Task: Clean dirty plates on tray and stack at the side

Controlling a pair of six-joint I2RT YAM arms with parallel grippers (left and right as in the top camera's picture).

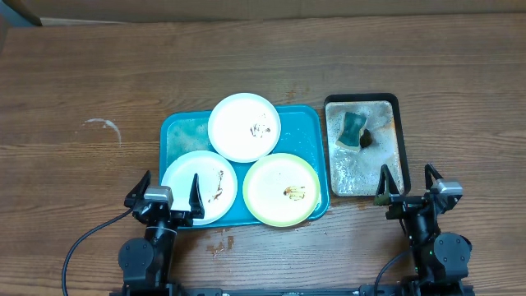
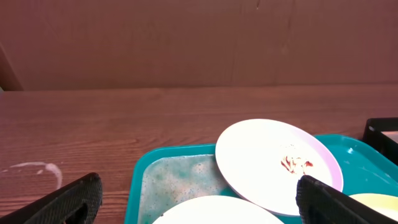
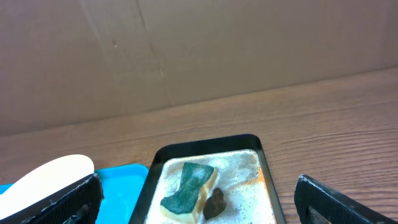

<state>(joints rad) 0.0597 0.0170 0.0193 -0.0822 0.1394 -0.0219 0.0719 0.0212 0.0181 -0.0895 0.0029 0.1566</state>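
Nothing cleaned or stacked: three smeared plates (image 1: 244, 126) lie on the tray (image 1: 175, 136). At six o'clock, left pincer (image 1: 170, 187) and right pincer (image 1: 407, 185) stand apart, empty.

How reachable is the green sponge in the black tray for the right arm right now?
Probably yes. The right arm's fingers stand open at the near end of the black rectangular tray; the green-topped sponge lies uncovered ahead, only a small dark lump beside it.
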